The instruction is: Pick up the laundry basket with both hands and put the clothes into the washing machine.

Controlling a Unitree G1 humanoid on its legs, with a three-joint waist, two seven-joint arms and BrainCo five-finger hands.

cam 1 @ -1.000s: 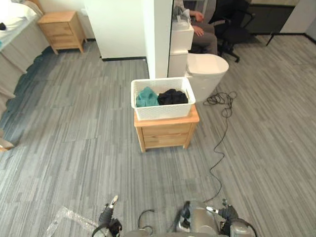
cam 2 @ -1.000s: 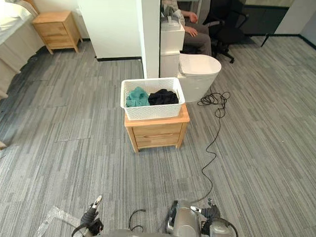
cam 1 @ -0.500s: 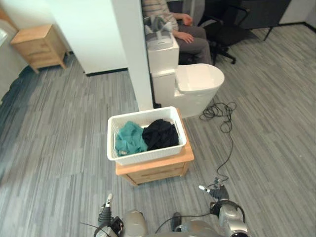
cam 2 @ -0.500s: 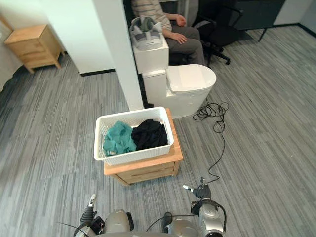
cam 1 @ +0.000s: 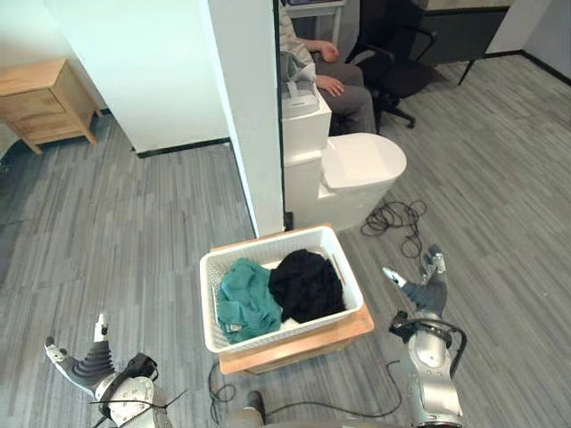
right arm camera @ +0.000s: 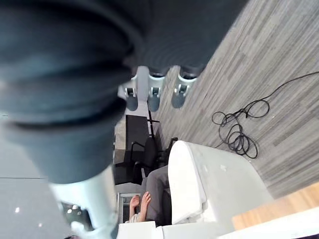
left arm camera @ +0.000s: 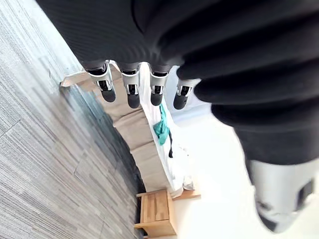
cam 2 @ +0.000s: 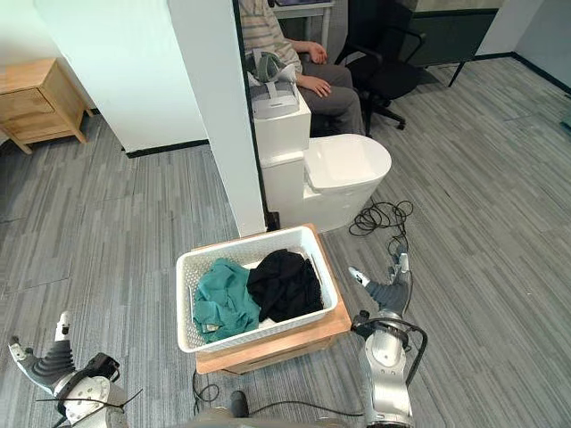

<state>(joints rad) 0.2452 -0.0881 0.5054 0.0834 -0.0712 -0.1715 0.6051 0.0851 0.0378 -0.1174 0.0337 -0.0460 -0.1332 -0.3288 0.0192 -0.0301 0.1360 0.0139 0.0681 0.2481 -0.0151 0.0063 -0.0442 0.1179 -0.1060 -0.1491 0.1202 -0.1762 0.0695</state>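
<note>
Now laundry basket point(cam 1: 285, 327) atop wooden stand point(cam 1: 308, 344), toilet point(cam 1: 361, 165) just beyond far rim.

Laundry basket point(cam 1: 208, 303) is white lattice plastic, kinda matt. Inside I've got soft crumpled cloth: a teal garment point(cam 1: 245, 299) and a black garment point(cam 1: 306, 283). The nightstand point(cam 1: 308, 342) under it is smooth light wood. Toilet point(cam 1: 361, 162) looks glossy white. My left hand point(left arm camera: 149, 40) has silvery fingers point(left arm camera: 130, 89) and a matt ribbed cover.

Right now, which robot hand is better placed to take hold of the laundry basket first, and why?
Right, probably. The right robot hand hangs open close beside the laundry basket at its right end; the left robot hand, also open, sits farther from its left end.
</note>
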